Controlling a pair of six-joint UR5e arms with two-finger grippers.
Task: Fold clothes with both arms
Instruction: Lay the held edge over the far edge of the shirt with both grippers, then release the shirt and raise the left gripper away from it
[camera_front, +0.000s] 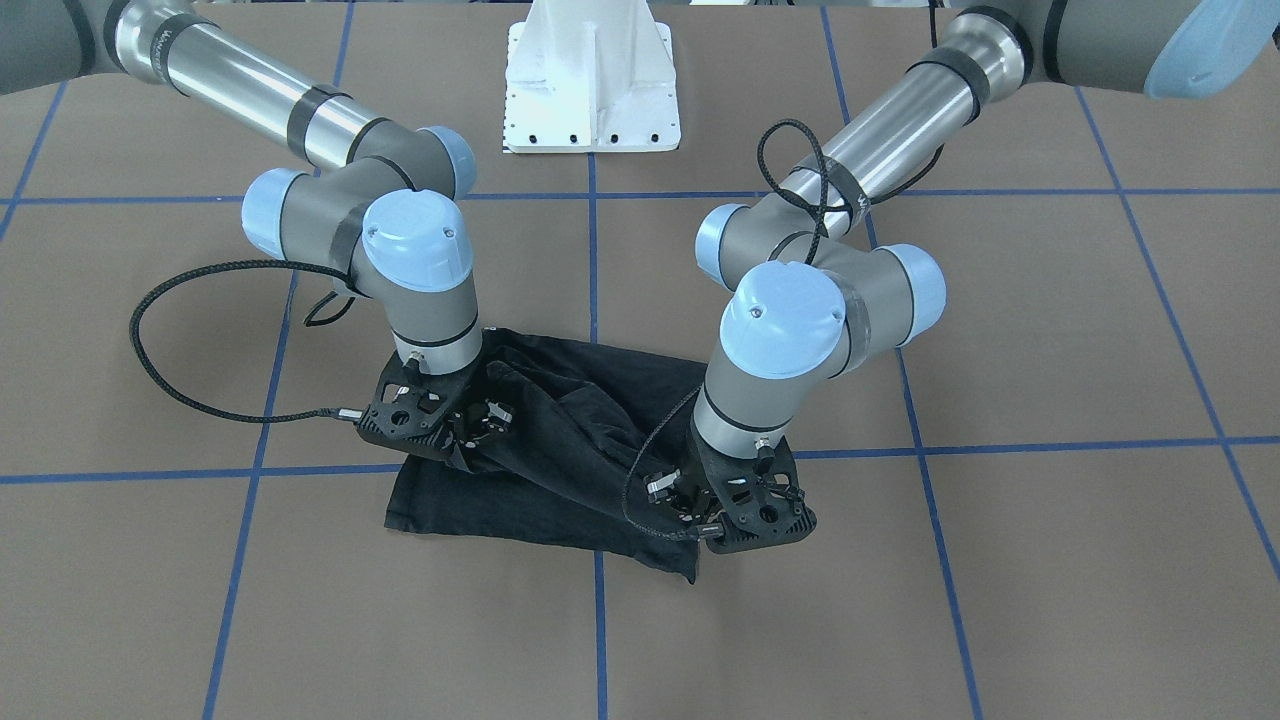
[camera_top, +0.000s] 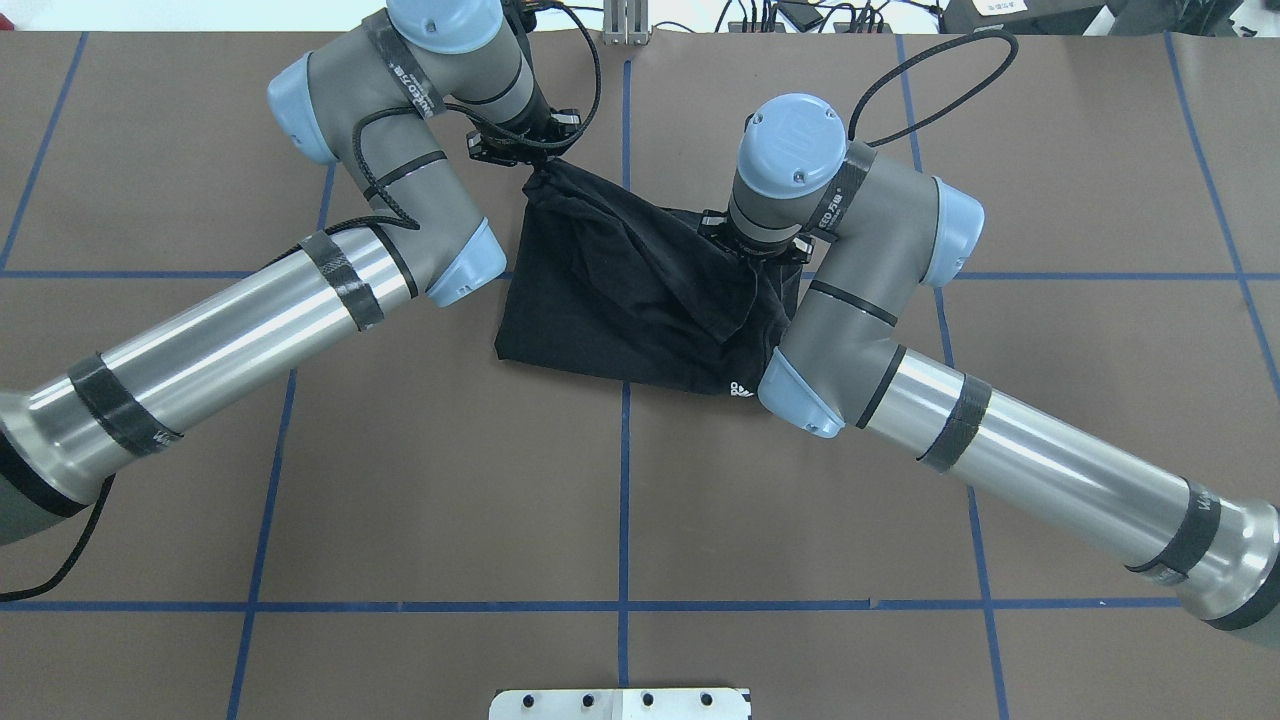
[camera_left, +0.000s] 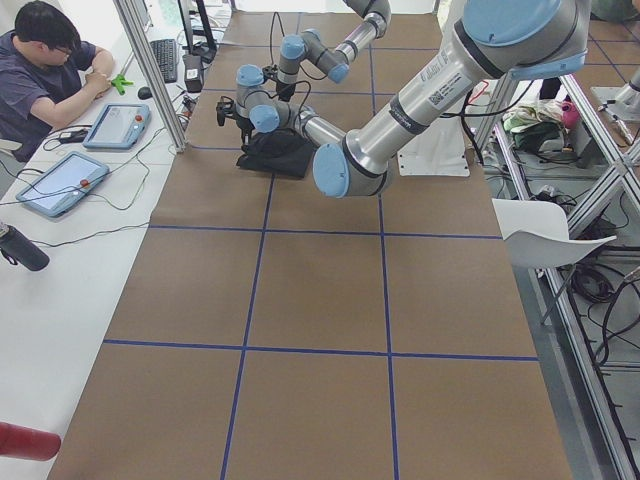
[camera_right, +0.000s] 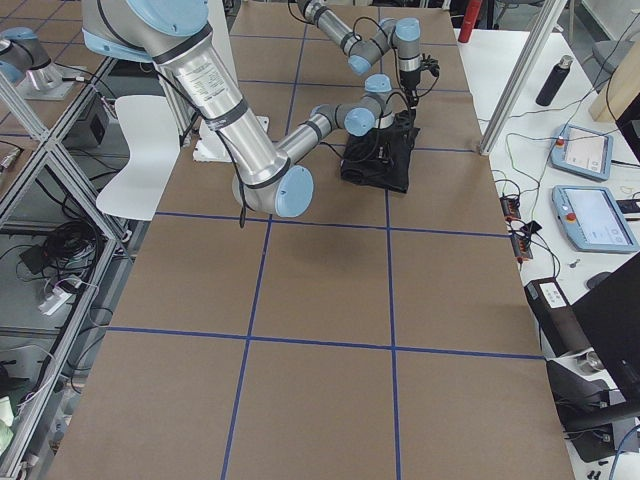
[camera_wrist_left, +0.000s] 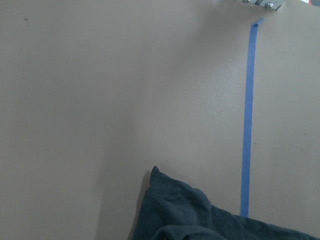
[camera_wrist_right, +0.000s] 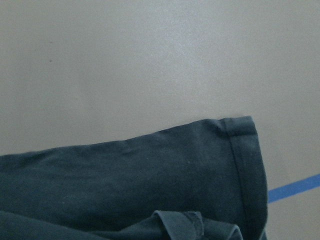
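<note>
While both sets of jaws grip it, the T-shirt (camera_top: 620, 290) sags between them.

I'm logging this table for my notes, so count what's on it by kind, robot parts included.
black T-shirt: 1
robot arms: 2 (left arm, right arm)
white pedestal base: 1
Total: 4
</note>
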